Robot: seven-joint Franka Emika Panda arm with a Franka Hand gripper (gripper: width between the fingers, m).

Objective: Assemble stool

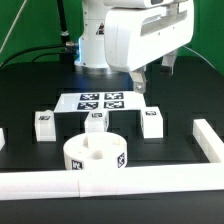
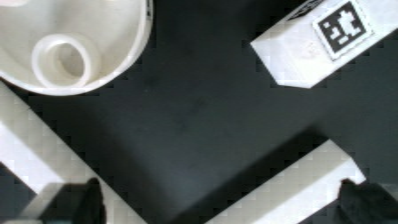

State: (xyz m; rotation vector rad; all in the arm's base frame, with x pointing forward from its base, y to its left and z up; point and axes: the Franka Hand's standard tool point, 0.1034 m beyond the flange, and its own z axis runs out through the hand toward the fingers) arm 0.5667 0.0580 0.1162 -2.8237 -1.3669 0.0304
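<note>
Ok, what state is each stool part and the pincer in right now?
pincer: open, empty, above the table
seat disc: flat on the table, recesses up, no leg fitted
leg at the exterior view's left: loose, standing apart
middle leg: loose, behind the seat disc
leg at the exterior view's right: loose, standing apart

Clock centred on the seat disc (image 1: pixel 97 155), exterior view: front rail (image 1: pixel 150 182) sits just beside it at 6, with the 10 o'clock leg (image 1: pixel 43 122), 12 o'clock leg (image 1: pixel 95 121) and 2 o'clock leg (image 1: pixel 152 122) behind. Bare table (image 1: pixel 172 150) at 3 and 9 is open.
</note>
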